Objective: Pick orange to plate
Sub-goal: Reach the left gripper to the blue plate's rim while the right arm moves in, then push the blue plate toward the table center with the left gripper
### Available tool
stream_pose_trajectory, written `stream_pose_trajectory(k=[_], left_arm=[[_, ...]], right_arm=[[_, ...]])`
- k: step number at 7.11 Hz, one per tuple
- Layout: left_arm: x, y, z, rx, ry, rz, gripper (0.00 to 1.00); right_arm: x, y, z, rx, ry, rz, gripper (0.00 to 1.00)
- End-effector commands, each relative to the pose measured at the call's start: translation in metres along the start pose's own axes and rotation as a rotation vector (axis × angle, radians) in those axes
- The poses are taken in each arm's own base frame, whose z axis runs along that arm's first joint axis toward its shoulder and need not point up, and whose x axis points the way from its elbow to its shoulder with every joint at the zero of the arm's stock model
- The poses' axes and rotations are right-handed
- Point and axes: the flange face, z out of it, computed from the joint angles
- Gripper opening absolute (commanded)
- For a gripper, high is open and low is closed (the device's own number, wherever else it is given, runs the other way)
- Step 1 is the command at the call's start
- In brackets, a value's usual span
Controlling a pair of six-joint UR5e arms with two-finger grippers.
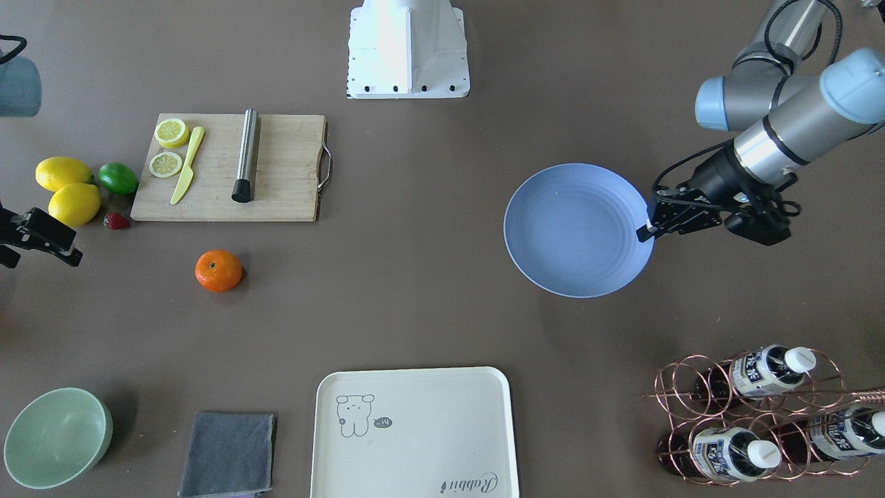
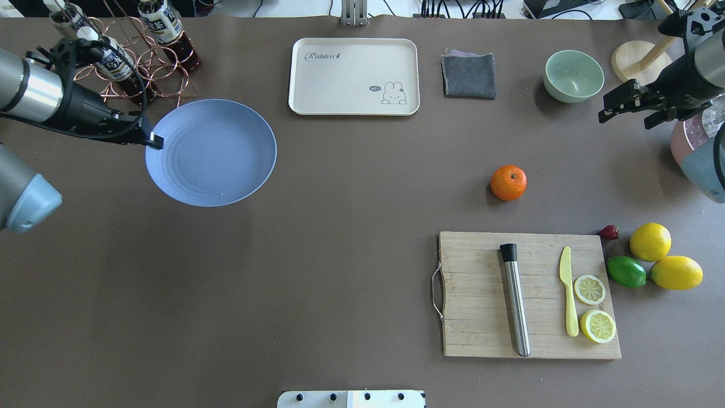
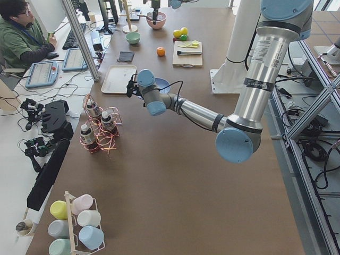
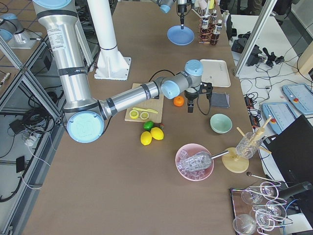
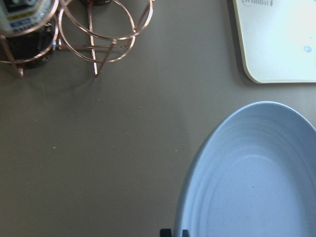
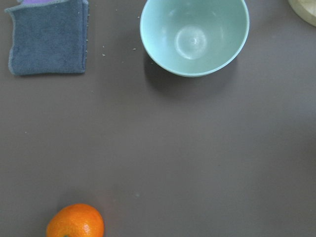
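The left gripper [image 1: 645,234] seems pinched on the rim of the round pale-blue plate [image 1: 574,235], the right gripper [image 2: 623,118] hangs spread, apart from the small round orange fruit [image 2: 508,182].

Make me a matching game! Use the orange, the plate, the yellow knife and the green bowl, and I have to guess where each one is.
Things:
1. orange
2. plate
3. yellow knife
4. mint-green bowl

Places:
A. lying on the wooden cutting board
B. beside the grey cloth
C. next to the copper bottle rack
D. alone on the brown table, touching nothing

Pairs: 1-D, 2-C, 3-A, 4-B
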Motion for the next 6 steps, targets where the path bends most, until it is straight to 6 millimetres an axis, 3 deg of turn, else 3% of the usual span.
stream_pose_trajectory(k=[1,2,3,6], left_arm=[[0.086,0.033,0.062,-0.006,0.040,-0.201,0.00],[0.116,0.055,0.096,0.009,0.041,-0.268,0.00],[0.130,0.071,0.125,0.056,0.027,-0.315,0.00],[0.156,0.097,0.171,0.096,0.023,-0.419,0.00]], right_arm=[[-0.054,0.005,0.019,0.017,0.013,0.042,1.00],[-0.078,0.008,0.025,0.022,0.009,0.047,1.00],[-0.096,0.012,0.031,0.013,-0.002,0.060,1.00],[-0.103,0.010,0.047,0.009,0.020,0.056,1.00]])
